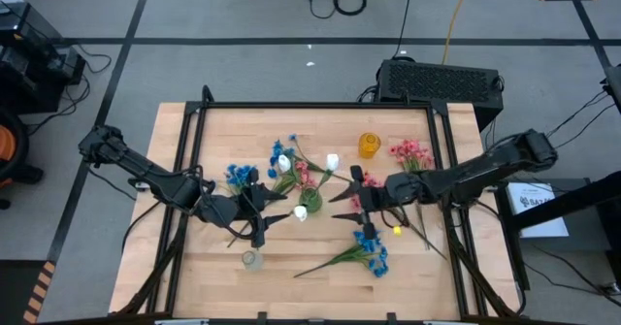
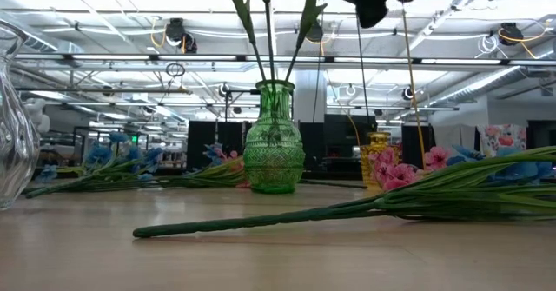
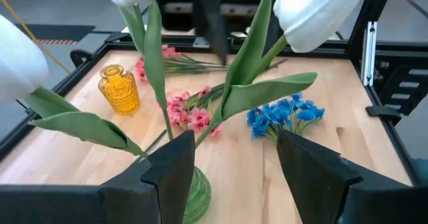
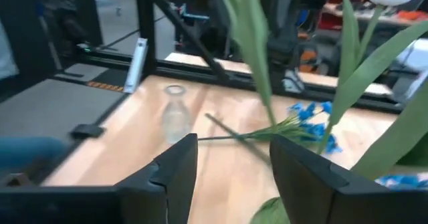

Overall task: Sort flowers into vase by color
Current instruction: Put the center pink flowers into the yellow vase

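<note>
Low view is showing a ribbed green glass vase [image 2: 273,139] holding 3 thin stems of white flowers [image 3: 319,11]. Left gripper [image 1: 277,216] and right gripper [image 1: 342,191] are flanking it, fingers spread. Blue flowers [image 1: 370,253] are lying on the wood table [image 1: 437,276].

Bright overhead lighting, ceiling glare in low view, blurred wrist views.

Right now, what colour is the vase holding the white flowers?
Green, patterned glass vase; the low view shows it best.
</note>
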`<state>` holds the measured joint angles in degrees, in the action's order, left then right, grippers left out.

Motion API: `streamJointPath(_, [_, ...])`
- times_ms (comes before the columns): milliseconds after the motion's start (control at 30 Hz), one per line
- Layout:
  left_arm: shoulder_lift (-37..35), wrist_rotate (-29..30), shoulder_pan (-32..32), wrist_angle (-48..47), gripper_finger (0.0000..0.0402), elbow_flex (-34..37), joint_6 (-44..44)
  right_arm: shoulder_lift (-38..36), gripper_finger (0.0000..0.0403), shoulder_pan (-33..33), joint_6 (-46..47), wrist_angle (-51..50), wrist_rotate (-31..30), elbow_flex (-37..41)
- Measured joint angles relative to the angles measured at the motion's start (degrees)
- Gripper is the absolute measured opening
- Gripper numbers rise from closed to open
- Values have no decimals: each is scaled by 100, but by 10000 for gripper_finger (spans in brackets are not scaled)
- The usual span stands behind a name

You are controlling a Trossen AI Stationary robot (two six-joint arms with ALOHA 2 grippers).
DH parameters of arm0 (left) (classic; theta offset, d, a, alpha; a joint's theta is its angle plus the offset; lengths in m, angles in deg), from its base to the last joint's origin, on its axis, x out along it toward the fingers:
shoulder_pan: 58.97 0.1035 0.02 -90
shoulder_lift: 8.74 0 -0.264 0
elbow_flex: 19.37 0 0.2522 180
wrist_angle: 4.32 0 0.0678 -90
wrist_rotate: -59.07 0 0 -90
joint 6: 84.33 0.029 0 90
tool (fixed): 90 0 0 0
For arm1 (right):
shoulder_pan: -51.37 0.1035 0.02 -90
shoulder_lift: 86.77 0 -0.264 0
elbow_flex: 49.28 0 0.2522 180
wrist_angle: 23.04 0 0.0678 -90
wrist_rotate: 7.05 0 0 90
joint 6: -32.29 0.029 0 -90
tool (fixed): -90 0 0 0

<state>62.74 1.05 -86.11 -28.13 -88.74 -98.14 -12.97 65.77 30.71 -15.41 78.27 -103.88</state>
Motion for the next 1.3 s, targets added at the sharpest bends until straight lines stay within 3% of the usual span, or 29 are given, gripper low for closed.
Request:
streamJointPath(233, [-48, -4, -1, 4, 219, -1, -390, -670, 165, 399, 1096, -1443, -78, 0])
streamJointPath(400, [-46, -60, -96, -272, 219, -2, -593, -814, 156, 727, 1821, -2668, -859, 0])
streamJointPath(633, [-81, -176, -125, -1180, 219, -2, -1749, -725, 150, 1065, 2986, -4017, -1795, 2])
streamJointPath(833, [2, -608, -208, -1368, 219, -2, -1890, -696, 150, 1185, 3439, -4219, -1926, 2])
streamJointPath(1300, [129, -647, -489, -1251, 219, -2, -1874, -696, 150, 1299, 3383, -4286, -1924, 2])
